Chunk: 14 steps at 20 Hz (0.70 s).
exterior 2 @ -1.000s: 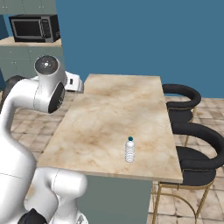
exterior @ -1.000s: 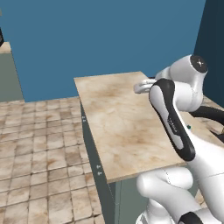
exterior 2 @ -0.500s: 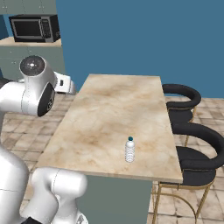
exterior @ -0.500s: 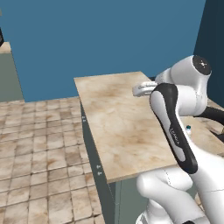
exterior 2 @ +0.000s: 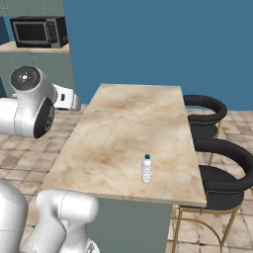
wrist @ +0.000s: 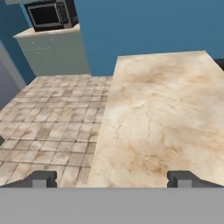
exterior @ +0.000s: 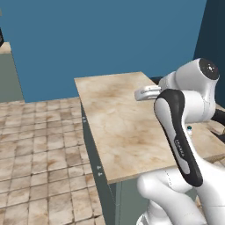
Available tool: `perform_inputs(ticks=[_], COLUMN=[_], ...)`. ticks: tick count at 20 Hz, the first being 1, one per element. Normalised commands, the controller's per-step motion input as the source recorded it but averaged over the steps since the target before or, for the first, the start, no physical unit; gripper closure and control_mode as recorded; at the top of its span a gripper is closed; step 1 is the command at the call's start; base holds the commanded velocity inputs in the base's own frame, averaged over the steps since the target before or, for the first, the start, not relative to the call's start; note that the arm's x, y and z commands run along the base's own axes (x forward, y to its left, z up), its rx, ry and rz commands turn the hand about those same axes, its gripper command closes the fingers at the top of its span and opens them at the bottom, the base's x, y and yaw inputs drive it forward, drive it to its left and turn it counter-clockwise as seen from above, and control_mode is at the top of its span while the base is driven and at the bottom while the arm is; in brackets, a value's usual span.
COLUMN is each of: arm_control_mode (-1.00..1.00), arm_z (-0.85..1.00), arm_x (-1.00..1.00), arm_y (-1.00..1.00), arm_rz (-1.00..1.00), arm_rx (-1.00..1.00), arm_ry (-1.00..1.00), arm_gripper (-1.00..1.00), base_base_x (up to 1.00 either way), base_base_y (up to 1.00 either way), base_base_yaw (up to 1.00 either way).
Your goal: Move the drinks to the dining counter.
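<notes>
Water bottle (exterior 2: 147,169) stood upright on the dining counter (exterior 2: 133,128), near its front edge and toward the stool side; teal cap on; its cap also peeked out past the arm in the left base view (exterior: 190,130); two black stools (exterior 2: 213,168) lined the counter's right side; gripper (wrist: 111,178) hung over the counter's left edge, fingers wide apart, nothing between them, well apart from the bottle; microwave (exterior 2: 38,31) sat on a worktop beyond the counter's far left corner; tiled floor (wrist: 48,122) lay left of the counter.

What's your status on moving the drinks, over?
Gripper open, empty, over the dining counter edge. Water bottle upright on it. Nothing in the way.
</notes>
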Motion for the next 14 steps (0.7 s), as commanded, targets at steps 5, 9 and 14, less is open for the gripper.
perform_inputs(ticks=[5, 9, 14], arm_control_mode=[1.00, 1.00, 1.00], arm_z=[0.00, 0.00, 0.00], arm_x=[0.00, 0.00, 0.00], arm_y=[0.00, 0.00, 0.00], arm_rz=[0.00, 0.00, 0.00], arm_rx=[0.00, 0.00, 0.00], arm_ry=[0.00, 0.00, 0.00], arm_gripper=[-1.00, -1.00, -1.00], base_base_x=[-0.20, -0.95, -0.98], base_base_y=[0.00, 0.08, 0.24], base_base_yaw=[0.00, 0.10, 0.26])
